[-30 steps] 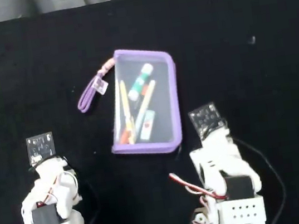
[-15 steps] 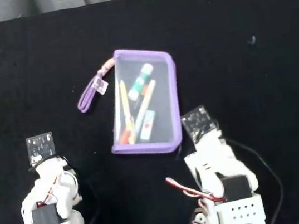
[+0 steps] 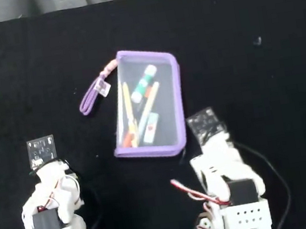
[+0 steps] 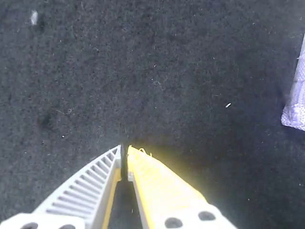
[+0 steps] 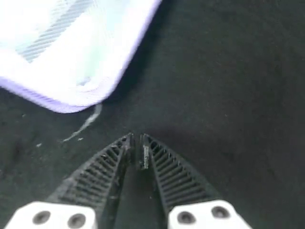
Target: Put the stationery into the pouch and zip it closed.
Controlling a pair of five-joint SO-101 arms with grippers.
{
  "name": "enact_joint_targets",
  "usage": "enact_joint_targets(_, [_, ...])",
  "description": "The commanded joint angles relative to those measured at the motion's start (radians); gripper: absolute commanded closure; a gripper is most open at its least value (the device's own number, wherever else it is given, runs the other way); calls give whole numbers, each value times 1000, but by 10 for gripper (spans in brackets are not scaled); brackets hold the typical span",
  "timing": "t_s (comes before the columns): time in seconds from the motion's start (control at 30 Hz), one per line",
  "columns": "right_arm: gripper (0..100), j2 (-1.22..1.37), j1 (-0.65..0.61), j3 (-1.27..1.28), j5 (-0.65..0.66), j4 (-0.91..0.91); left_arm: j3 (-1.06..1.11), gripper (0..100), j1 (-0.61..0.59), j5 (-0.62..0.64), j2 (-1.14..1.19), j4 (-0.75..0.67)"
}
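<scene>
- Two stood clenched and empty: left gripper [image 4: 126,149], right gripper [image 5: 136,141].
- Stationery [image 3: 146,101] lay inside pouch [image 3: 179,96], just ahead of right gripper.
- Judged: zipping step seems over, though zip state unclear; next move calls for drawing the right gripper back to rest.

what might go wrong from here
The right end effector is shut and sits close to the near corner of the pouch. A forward push could shove the pouch instead of gripping it. I cannot tell whether the zip is fully closed; if it is not, the pens might slip out if the pouch gets dragged.
</scene>
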Motion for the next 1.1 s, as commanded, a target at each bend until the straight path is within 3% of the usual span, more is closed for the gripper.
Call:
enact_joint_targets(0.0, [973,-93,92,-4,-83,-12,24,970,2,2,-3,-2])
enact_joint_targets(0.1, [973,-93,117,-4,-127,-8,24,970,2,2,-3,-2])
enact_joint_targets(1.07, [972,-93,121,-4,-126,-2,24,970,2,2,-3,-2])
